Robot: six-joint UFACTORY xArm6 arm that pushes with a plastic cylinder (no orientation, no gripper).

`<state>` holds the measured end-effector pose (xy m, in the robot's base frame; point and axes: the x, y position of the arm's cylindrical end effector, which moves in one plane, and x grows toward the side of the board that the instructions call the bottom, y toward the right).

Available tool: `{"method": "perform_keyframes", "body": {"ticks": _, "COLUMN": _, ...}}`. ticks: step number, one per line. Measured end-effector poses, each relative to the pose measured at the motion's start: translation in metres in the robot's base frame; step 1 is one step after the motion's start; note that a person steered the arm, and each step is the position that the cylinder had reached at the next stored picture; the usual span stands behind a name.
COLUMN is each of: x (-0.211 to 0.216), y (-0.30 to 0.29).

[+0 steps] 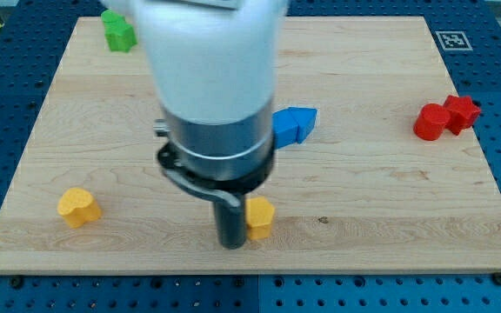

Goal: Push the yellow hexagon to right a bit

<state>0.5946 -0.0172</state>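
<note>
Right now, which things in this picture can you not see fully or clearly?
- yellow hexagon: its left side is hidden behind my tip.
- blue blocks: their left part is behind the arm's body; shapes unclear.
- green blocks: the blurred arm covers their right edge.
- red blocks: two touching pieces, shapes too small to name.

One camera looks down steeply from the front at the whole wooden board point(364, 191) (arm point(211, 78) looming close, blurred).

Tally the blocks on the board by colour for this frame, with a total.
Yellow: 2, hexagon touching my tip, and heart-like block
Red: 2
Blue: 2 visible
Green: 2
Total: 8
</note>
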Motion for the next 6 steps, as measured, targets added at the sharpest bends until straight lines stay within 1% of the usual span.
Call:
{"method": "perform_keyframes", "body": {"ticks": 1, "x": -0.003, "y": 0.013}}
{"method": "perform_keyframes", "body": {"ticks": 2, "x": -0.015, "y": -0.020}}
{"method": "perform_keyframes", "body": {"ticks": 3, "x": -0.014, "y": -0.004}}
{"method": "perform_keyframes", "body": {"ticks": 4, "x": -0.023, "y": 0.015}}
{"method": "perform_keyframes", "body": {"ticks": 6, "x": -0.018, "y": 0.067}}
